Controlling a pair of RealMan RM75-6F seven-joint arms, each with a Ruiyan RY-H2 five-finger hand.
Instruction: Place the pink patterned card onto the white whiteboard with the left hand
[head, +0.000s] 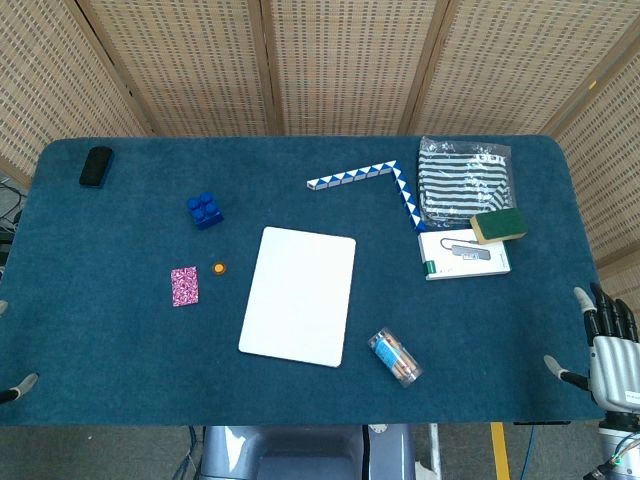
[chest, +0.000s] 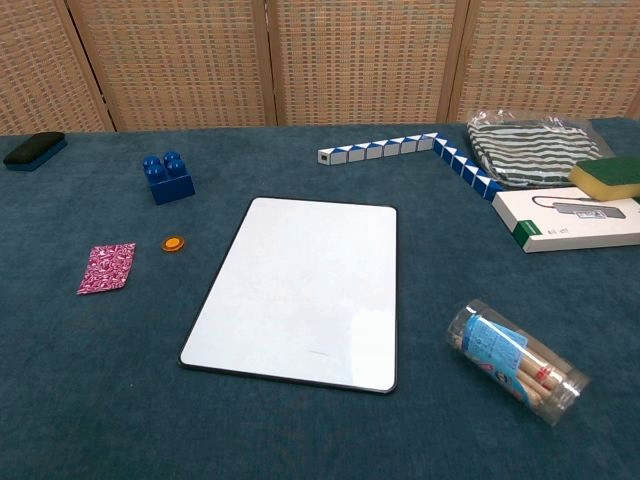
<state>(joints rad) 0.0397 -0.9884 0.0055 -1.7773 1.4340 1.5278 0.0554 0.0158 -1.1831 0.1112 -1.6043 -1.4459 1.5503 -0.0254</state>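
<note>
The pink patterned card (head: 184, 286) lies flat, long axis running away from the left hand (head: 18, 386) — barely visible, its state unclear. Right hand (head: 612, 355) spread, holding nothing; the whiteboard (head: 300, 295) bare.

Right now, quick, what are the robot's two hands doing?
Left hand: only a fingertip shows at the table edge; cannot be told.
Right hand: open, holding nothing.

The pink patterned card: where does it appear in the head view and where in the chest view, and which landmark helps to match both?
Head view: the pink patterned card lies flat, left of centre, left of the white whiteboard.
Chest view: the card lies at the left side, apart from the whiteboard.
Shared landmark: the small orange disc lies just right of the card, between it and the whiteboard.
</note>
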